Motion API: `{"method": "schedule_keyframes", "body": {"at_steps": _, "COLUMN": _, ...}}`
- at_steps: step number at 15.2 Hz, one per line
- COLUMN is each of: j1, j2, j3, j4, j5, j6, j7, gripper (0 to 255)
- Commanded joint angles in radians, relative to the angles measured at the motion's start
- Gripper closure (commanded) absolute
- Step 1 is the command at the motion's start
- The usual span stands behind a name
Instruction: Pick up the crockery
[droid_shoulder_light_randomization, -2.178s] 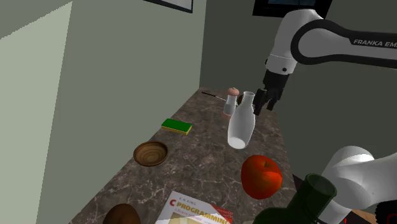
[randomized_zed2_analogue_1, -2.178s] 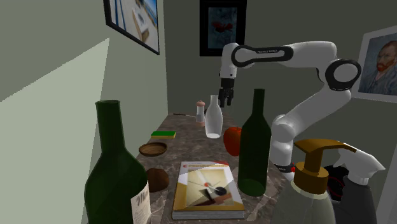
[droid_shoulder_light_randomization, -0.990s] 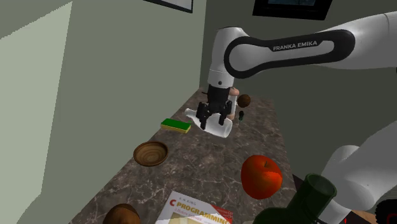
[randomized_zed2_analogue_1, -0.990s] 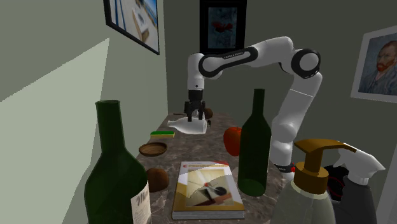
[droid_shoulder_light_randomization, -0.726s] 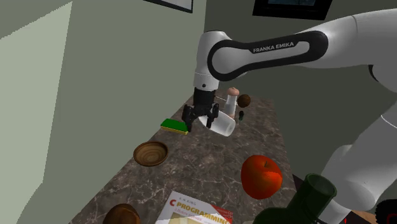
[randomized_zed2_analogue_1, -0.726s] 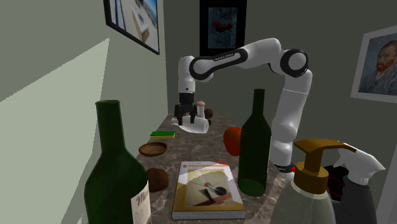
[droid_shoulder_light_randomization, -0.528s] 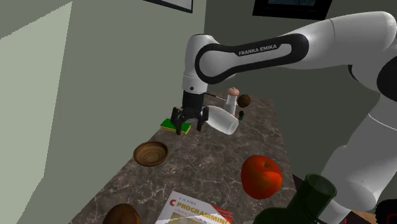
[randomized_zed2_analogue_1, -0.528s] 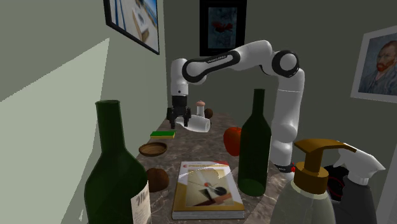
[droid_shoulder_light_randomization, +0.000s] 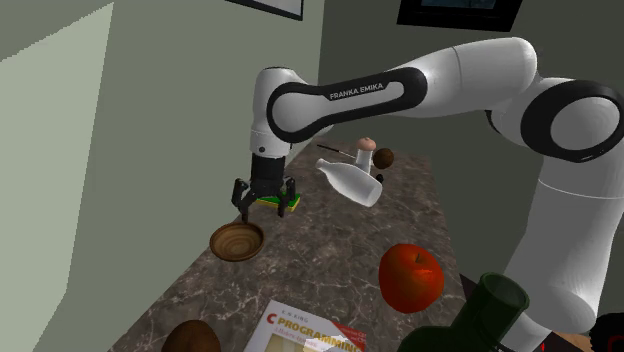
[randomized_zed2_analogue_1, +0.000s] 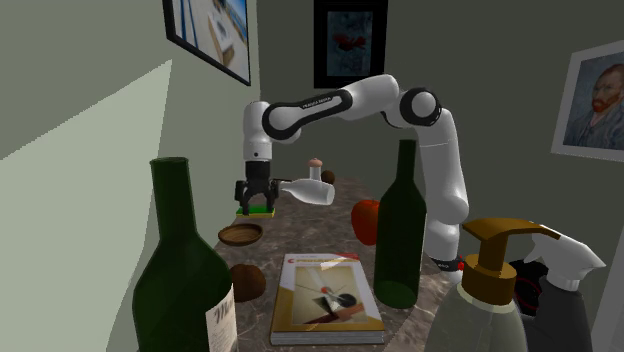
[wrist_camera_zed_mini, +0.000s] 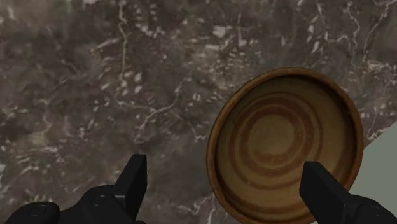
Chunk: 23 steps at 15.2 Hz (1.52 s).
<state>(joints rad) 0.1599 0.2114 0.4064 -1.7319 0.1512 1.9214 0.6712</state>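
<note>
On the dark, white-veined stone counter (droid_shoulder_light_randomization: 330, 250), the bowl (droid_shoulder_light_randomization: 237, 241) sits near the wall-side edge, at 7 o'clock from the gripper (droid_shoulder_light_randomization: 264, 207) in the shoulder view. The gripper hangs just above it with its fingers spread wide and nothing between them.

Bowl: round, shallow, brown. Its concentric wood-like rings are plain in the wrist view (wrist_camera_zed_mini: 286, 137) and faint from the shoulder. In the wrist view it lies off-centre in the gap. One finger (wrist_camera_zed_mini: 321, 184) overlaps its rim while the other stands over bare stone. The frame edge cuts off part of the rim.

Green sponge (droid_shoulder_light_randomization: 289, 203), yellow underneath: half hidden behind the gripper.

White bottle (droid_shoulder_light_randomization: 352, 183): smooth and tilted, with its neck toward 10 o'clock. I cannot tell whether it touches the counter.

Red fruit (droid_shoulder_light_randomization: 410, 277): glossy, at 4 o'clock from the bowl.

Book (droid_shoulder_light_randomization: 310, 335): cut off at the bottom of the shoulder view, but its cover is whole in the second exterior view (randomized_zed2_analogue_1: 325, 297).

The second exterior view also shows a dark green bottle (randomized_zed2_analogue_1: 185, 270) in the foreground, hiding the counter's near corner, and a spray bottle (randomized_zed2_analogue_1: 495, 290) at 5 o'clock.
</note>
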Motion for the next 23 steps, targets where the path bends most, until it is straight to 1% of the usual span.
{"method": "schedule_keyframes", "body": {"at_steps": 1, "j1": 0.004, "j2": 0.014, "j3": 0.0, "j4": -0.009, "j5": -0.003, "j6": 0.023, "j7": 0.002, "gripper": 0}}
{"method": "schedule_keyframes", "body": {"at_steps": 5, "j1": 0.005, "j2": 0.028, "j3": -0.001, "j4": -0.045, "j5": -0.005, "j6": 0.072, "j7": -0.004, "gripper": 0}}
{"method": "schedule_keyframes", "body": {"at_steps": 7, "j1": 0.006, "j2": 0.03, "j3": -0.001, "j4": -0.05, "j5": -0.006, "j6": 0.079, "j7": -0.005, "gripper": 0}}
{"method": "schedule_keyframes", "body": {"at_steps": 8, "j1": 0.005, "j2": 0.032, "j3": -0.001, "j4": -0.051, "j5": -0.006, "j6": 0.08, "j7": -0.006, "gripper": 255}}
{"method": "schedule_keyframes", "body": {"at_steps": 17, "j1": 0.006, "j2": 0.03, "j3": -0.001, "j4": -0.05, "j5": -0.006, "j6": 0.079, "j7": -0.005, "gripper": 255}}
{"method": "schedule_keyframes", "body": {"at_steps": 23, "j1": 0.003, "j2": 0.01, "j3": 0.001, "j4": 0.005, "j5": -0.002, "j6": 0.005, "j7": 0.004, "gripper": 255}}
